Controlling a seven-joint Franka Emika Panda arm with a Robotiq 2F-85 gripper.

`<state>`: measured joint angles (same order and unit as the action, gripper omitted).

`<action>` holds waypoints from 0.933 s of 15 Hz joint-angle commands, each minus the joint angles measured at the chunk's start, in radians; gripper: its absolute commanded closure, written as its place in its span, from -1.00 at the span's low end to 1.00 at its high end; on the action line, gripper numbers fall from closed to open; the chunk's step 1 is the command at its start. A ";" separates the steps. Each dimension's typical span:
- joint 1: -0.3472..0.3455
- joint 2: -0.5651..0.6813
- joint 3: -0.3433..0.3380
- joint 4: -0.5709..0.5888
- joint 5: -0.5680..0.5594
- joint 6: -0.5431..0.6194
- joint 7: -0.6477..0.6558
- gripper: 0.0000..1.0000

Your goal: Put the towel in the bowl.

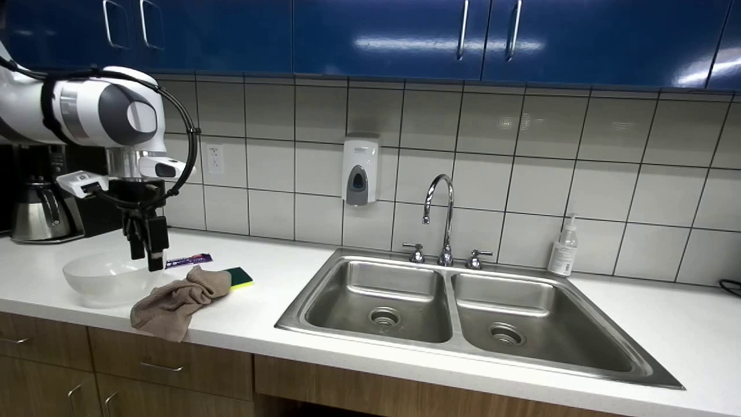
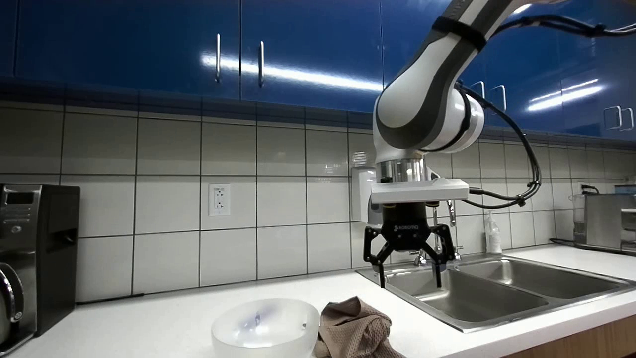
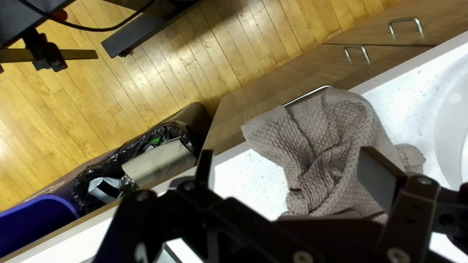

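The brown, crumpled towel point(image 1: 180, 301) lies on the counter with one end hanging over the front edge. It also shows in an exterior view point(image 2: 355, 330) and in the wrist view point(image 3: 321, 157). The clear frosted bowl point(image 1: 104, 281) stands upright beside it; it shows in an exterior view point(image 2: 266, 330) and partly at the right edge of the wrist view point(image 3: 451, 128). My gripper point(image 2: 410, 281) is open and empty, pointing down above the counter. In the wrist view its fingers point(image 3: 290, 170) are spread, with the towel below and apart from them.
A green and yellow sponge point(image 1: 238, 278) lies against the towel's far end. A purple packet point(image 1: 189, 260) lies behind the towel. The double sink point(image 1: 451, 318) with its faucet point(image 1: 446, 220) is to one side. A coffee maker point(image 2: 37, 263) stands beyond the bowl.
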<state>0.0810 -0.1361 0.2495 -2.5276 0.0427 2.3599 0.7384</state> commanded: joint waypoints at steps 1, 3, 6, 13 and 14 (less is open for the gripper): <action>0.008 0.124 -0.018 0.116 -0.046 -0.020 0.095 -1.00; 0.018 0.175 -0.033 0.157 -0.051 -0.017 0.118 -1.00; 0.036 0.244 -0.060 0.216 -0.066 -0.018 0.144 -1.00; 0.098 0.371 -0.114 0.328 -0.082 -0.009 0.171 -1.00; 0.106 0.386 -0.122 0.342 -0.083 -0.010 0.171 -1.00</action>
<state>0.1535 0.1959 0.1551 -2.2501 -0.0083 2.3598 0.8688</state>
